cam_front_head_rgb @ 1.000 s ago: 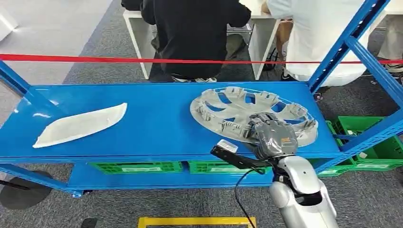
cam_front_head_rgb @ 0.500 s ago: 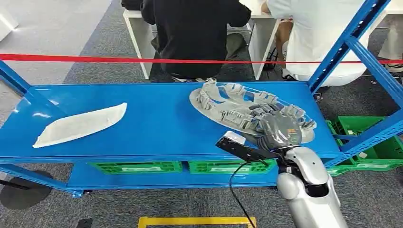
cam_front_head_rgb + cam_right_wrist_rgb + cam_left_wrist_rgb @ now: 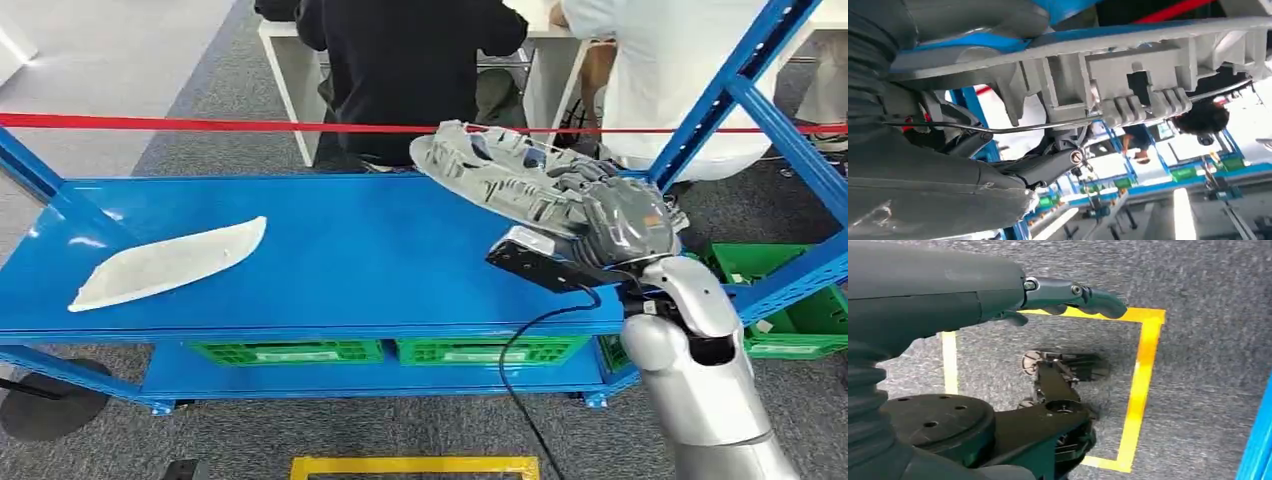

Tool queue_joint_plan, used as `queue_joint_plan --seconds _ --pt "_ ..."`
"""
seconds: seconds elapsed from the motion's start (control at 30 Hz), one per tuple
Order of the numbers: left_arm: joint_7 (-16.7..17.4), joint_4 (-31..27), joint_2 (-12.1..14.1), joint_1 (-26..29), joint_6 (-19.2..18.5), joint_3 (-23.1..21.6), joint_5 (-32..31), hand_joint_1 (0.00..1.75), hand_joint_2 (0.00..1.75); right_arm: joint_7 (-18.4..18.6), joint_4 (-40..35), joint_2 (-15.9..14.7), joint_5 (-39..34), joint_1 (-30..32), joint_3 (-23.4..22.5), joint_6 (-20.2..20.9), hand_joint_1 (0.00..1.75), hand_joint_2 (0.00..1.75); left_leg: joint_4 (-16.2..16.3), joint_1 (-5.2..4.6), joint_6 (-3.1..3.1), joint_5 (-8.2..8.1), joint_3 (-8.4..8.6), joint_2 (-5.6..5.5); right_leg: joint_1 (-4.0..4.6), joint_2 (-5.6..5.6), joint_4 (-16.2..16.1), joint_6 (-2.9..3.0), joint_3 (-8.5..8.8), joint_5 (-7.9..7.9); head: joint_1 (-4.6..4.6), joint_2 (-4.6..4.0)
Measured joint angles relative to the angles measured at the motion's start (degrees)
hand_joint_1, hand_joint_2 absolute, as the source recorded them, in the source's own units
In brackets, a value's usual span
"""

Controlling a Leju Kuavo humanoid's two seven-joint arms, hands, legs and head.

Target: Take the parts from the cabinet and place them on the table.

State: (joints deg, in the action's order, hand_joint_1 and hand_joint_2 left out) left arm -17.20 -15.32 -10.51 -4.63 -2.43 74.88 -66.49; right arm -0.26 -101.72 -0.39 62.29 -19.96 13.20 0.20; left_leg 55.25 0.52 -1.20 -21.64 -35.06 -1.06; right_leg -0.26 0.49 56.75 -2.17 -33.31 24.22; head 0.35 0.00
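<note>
My right hand grips the near rim of a grey wheel cover and holds it tilted, lifted off the blue shelf. In the right wrist view the wheel cover spans the frame with my right hand clamped on its ribbed edge. A pale curved panel lies flat on the left part of the shelf. My left hand hangs over the grey carpet, fingers extended, holding nothing.
Blue rack uprights rise at the right of the shelf. A red tape stretches across behind it. Two people sit at a white table beyond. Green crates sit low at the right. Yellow floor marking lies below.
My right hand has raised the wheel cover off the shelf and carried it up and to the right, tilting it. The pale panel has stayed put.
</note>
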Motion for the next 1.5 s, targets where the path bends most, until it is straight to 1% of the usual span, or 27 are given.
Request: queue_joint_plan --seconds 0.07,0.23,0.37,0.57,0.77,0.9,1.0,1.1,1.2,1.23,1.27,1.3,1.33,1.37,1.4,1.43,1.47,1.5 --pt "0.1 0.0 0.1 0.0 -0.7 0.0 0.5 0.0 1.75 0.2 0.0 -0.7 -0.1 -1.4 0.0 0.1 1.75 1.75 0.0 0.0 0.0 0.0 0.0 0.0 0.0 -0.01 0.0 0.0 0.0 0.0 0.02 0.0" --pt "0.2 0.0 0.2 0.0 -1.0 0.1 0.4 0.0 1.75 0.4 0.0 -2.2 -0.2 -5.0 0.0 0.9 1.75 1.75 0.0 0.0 0.0 0.0 0.0 0.0 0.0 -0.01 0.0 0.0 -0.02 0.01 0.0 0.0" --pt "0.2 0.0 0.3 0.0 -1.0 0.1 0.1 0.0 1.75 0.6 0.0 -2.8 -0.2 -6.4 0.0 1.1 1.75 1.75 0.0 0.0 0.0 0.0 -0.01 0.0 0.0 -0.01 0.0 0.0 -0.02 0.02 0.0 0.0" --pt "0.3 0.0 0.3 0.0 -0.7 0.1 0.1 0.0 1.75 0.7 0.0 -3.4 -0.2 -6.9 0.0 1.2 1.75 1.75 0.0 0.0 0.0 -0.01 -0.01 0.0 0.0 -0.01 0.0 -0.01 -0.02 0.02 0.0 0.0" --pt "1.5 0.0 0.3 0.0 0.2 0.2 0.9 0.0 1.75 0.9 0.0 -3.6 0.2 -6.9 0.1 1.1 1.75 1.75 0.0 -0.05 0.04 -0.05 -0.02 0.0 -0.09 -0.01 0.0 -0.02 -0.02 0.03 0.0 0.0" --pt "1.8 0.0 0.3 0.0 0.3 0.2 1.1 0.0 1.75 0.9 0.0 -3.6 0.3 -6.8 0.2 1.1 1.75 1.75 0.1 -0.16 0.13 -0.11 -0.02 0.0 -0.18 -0.01 0.0 -0.05 0.0 0.04 0.0 0.0" --pt "1.9 0.0 0.3 0.0 0.3 0.2 1.1 0.0 1.75 0.9 0.0 -3.6 0.3 -6.7 0.2 1.1 1.75 1.75 0.2 -0.32 0.32 -0.24 -0.03 -0.01 -0.34 -0.01 0.0 -0.18 0.01 0.05 0.0 0.0" --pt "2.0 0.0 0.3 0.0 0.3 0.2 1.1 0.0 1.75 0.9 0.0 -3.6 0.3 -6.7 0.2 1.1 1.75 1.75 0.3 -0.54 0.61 -0.42 -0.04 -0.01 -0.57 -0.01 0.0 -0.49 0.06 0.13 -0.02 0.0" --pt "2.1 0.0 0.3 0.0 0.4 0.2 1.1 0.0 1.75 0.9 0.0 -3.6 0.5 -6.7 0.2 1.1 1.75 1.75 0.5 -0.8 1.02 -0.58 -0.1 -0.01 -0.83 0.0 -0.1 -0.97 0.15 0.07 0.0 0.0" --pt "2.1 0.0 0.3 -0.1 0.4 0.2 1.1 0.0 1.75 0.9 0.0 -3.6 0.5 -6.8 0.2 1.0 1.75 1.75 0.3 -0.78 1.24 -0.48 -0.03 0.0 -0.84 0.01 -0.4 -1.19 0.27 0.02 -0.04 0.0" --pt "2.1 0.0 0.3 -0.1 0.4 0.2 1.1 0.0 1.75 0.9 -0.1 -3.6 0.5 -6.8 0.2 1.0 1.75 1.75 -0.5 -0.25 1.64 -0.09 0.39 0.17 -0.8 -0.01 -0.1 -1.39 0.06 0.38 -0.07 0.0" --pt "2.2 0.0 0.3 -0.2 0.4 0.2 1.1 0.0 1.75 0.9 -0.1 -3.7 0.5 -6.9 0.2 1.0 1.75 1.75 -0.5 -0.19 1.74 -0.08 0.56 0.31 -0.75 -0.11 1.2 -1.52 -0.47 1.32 0.22 0.0" --pt "2.2 0.0 0.3 -0.3 0.4 0.2 1.1 0.0 1.75 0.9 -0.1 -3.8 0.5 -7.0 0.2 1.0 1.75 1.75 -0.5 -0.13 1.92 -0.16 0.55 0.33 -0.74 -0.07 4.8 -1.65 -2.06 3.46 0.42 0.0" --pt "2.2 0.0 0.2 -0.4 0.4 0.2 1.1 0.0 1.75 0.8 0.0 -3.9 0.5 -6.9 0.2 1.0 1.75 1.75 -0.5 -0.13 1.95 -0.18 0.56 0.35 -0.89 -0.1 10.2 -1.77 -4.61 6.05 0.35 0.0" --pt "2.2 0.0 0.2 -0.4 0.7 0.2 1.1 0.0 1.75 0.8 0.0 -4.0 0.5 -6.9 0.2 1.0 1.75 1.75 -0.5 -0.12 1.97 -0.2 0.54 0.37 -0.9 -0.1 15.0 -1.91 -7.0 8.06 0.39 0.0" --pt "2.1 0.0 0.2 -0.3 0.9 0.2 1.1 0.0 1.75 0.8 0.0 -4.1 0.5 -6.7 0.2 1.0 1.75 1.75 -0.4 -0.07 1.93 -0.23 0.55 0.37 -0.93 -0.11 18.5 -2.07 -8.78 8.91 0.39 0.0" --pt "2.1 0.0 0.2 -0.3 1.1 0.2 1.1 0.0 1.75 0.8 0.0 -4.1 0.5 -6.6 0.2 1.0 1.75 1.75 -0.4 0.02 1.85 -0.28 0.62 0.36 -1.0 -0.11 18.7 -2.2 -9.14 8.19 0.37 0.0" --pt "2.0 0.0 0.2 -0.3 1.2 0.2 1.2 0.0 1.75 0.8 0.0 -4.2 0.5 -6.5 0.2 1.0 1.75 1.75 -0.3 0.18 1.63 -0.39 0.67 0.34 -1.07 -0.13 16.5 -2.31 -8.16 6.29 0.39 0.0"
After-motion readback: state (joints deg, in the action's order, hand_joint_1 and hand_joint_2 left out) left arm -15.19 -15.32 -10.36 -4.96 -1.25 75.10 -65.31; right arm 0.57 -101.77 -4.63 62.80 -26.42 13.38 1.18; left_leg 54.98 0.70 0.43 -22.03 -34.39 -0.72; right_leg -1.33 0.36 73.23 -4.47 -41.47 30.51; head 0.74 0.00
